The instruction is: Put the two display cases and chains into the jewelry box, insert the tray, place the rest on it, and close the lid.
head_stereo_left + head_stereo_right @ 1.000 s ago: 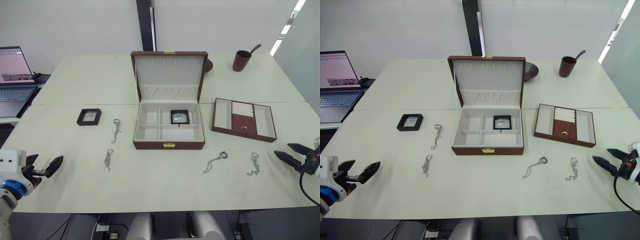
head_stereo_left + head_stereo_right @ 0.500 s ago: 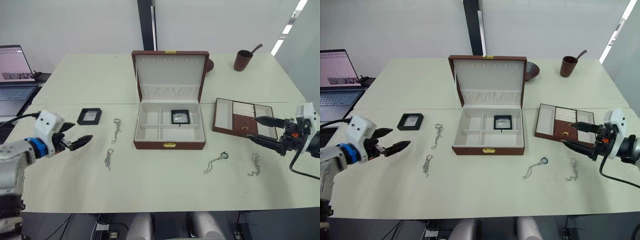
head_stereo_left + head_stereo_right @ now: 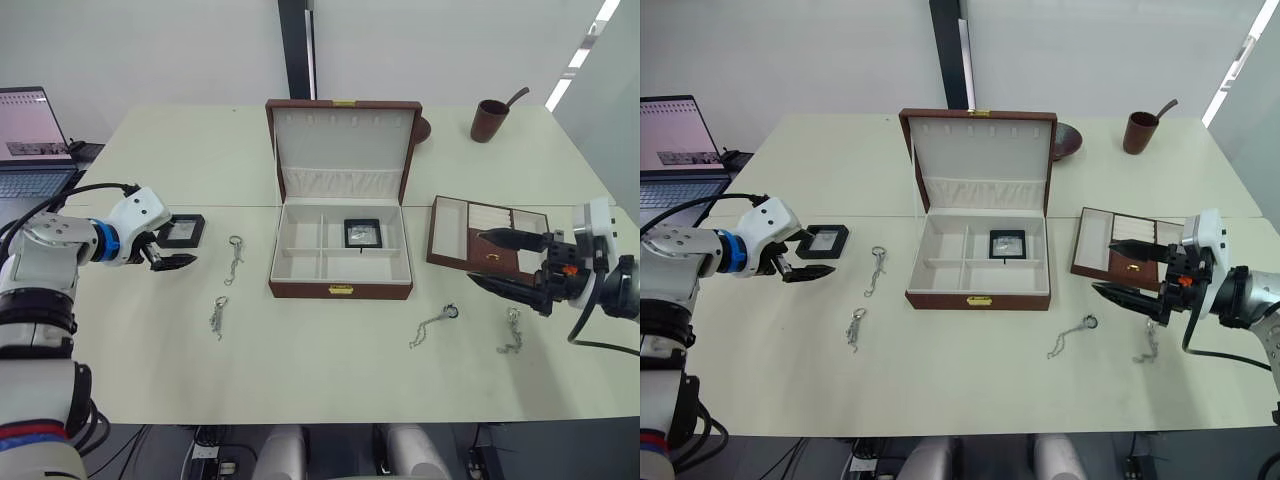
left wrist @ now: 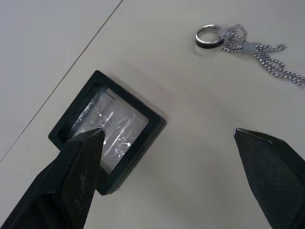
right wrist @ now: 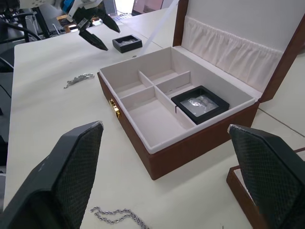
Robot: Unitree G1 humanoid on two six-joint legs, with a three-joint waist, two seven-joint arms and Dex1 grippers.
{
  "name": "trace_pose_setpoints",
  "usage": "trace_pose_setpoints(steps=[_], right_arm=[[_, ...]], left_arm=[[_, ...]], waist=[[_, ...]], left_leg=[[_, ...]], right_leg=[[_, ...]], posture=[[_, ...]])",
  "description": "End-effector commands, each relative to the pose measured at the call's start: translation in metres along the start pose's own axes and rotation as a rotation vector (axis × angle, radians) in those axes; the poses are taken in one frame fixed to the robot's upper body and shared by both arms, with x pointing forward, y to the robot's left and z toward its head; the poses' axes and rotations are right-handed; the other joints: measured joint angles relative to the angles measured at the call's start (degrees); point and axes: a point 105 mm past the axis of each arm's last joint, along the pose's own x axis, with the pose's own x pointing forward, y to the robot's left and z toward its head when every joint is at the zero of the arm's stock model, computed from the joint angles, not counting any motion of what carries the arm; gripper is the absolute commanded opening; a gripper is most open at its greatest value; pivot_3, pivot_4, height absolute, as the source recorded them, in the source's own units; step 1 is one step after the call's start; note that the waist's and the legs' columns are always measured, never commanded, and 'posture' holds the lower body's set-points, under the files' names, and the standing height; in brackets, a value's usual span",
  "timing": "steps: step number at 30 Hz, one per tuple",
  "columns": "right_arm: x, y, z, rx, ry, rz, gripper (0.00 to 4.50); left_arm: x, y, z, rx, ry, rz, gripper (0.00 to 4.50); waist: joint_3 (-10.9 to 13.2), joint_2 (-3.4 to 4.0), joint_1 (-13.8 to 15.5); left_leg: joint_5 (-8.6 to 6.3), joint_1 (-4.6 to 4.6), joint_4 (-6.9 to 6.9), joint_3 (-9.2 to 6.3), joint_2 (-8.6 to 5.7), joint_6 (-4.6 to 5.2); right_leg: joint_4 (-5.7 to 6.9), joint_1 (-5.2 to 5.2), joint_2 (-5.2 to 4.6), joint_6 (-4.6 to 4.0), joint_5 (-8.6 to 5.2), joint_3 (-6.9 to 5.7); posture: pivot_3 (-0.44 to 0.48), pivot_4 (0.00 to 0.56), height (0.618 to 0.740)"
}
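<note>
Task status, early stage. The jewelry box (image 3: 340, 250) stands open at the centre of the counter (image 3: 300, 370), its lid upright. One display case (image 3: 360, 233) already lies in the rear right compartment of the box. The second display case (image 3: 181, 231) is not yet packed and rests on the counter to the robot's left. Four chains lie loose on the counter: two on the left of the box (image 3: 233, 259) (image 3: 216, 318) and two on the right (image 3: 432, 326) (image 3: 510, 330). The tray (image 3: 488, 245) sits on the counter to the right of the box, not yet inserted, with a small gold pull handle on its brown panel. Remaining, by this judgement: the second case, all four chains, tray insertion, the remaining pieces, and lid closure.

The left tool (image 3: 172, 252) is spread wide and holds nothing; it hovers just beside the second display case, and in the left wrist view one finger (image 4: 71, 176) overlaps the near edge of the case while the other stands off over bare counter, so the case is not yet between them. The right tool (image 3: 505, 265) is also wide and empty, poised over the near edge of the tray, with the two right-hand chains close in front of it.
</note>
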Motion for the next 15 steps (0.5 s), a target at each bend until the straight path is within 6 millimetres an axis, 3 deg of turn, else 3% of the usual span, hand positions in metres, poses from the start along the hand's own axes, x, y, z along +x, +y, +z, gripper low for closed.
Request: trace_pose_setpoints(steps=[1, 15], right_arm=[[-0.004, 0.004, 0.012, -0.040, -0.037, -0.017, 4.50], [-0.006, 0.013, 0.018, -0.042, -0.042, -0.038, 4.50]], left_arm=[[-0.003, 0.007, -0.004, 0.019, 0.047, 0.007, 4.46], [0.023, 0.000, -0.007, -0.019, 0.096, 0.014, 4.46]], waist=[[0.0, 0.00, 0.0], [0.0, -0.03, 0.0]], left_leg=[[0.00, -0.01, 0.01, 0.00, 0.00, 0.00], [0.01, -0.10, 0.06, -0.14, -0.02, 0.00]], right_leg=[[0.00, 0.00, 0.00, 0.00, 0.00, 0.00], [0.04, -0.03, 0.00, 0.00, 0.00, -0.10]], posture=[[0.000, 0.150, 0.740], [0.000, 0.150, 0.740]])
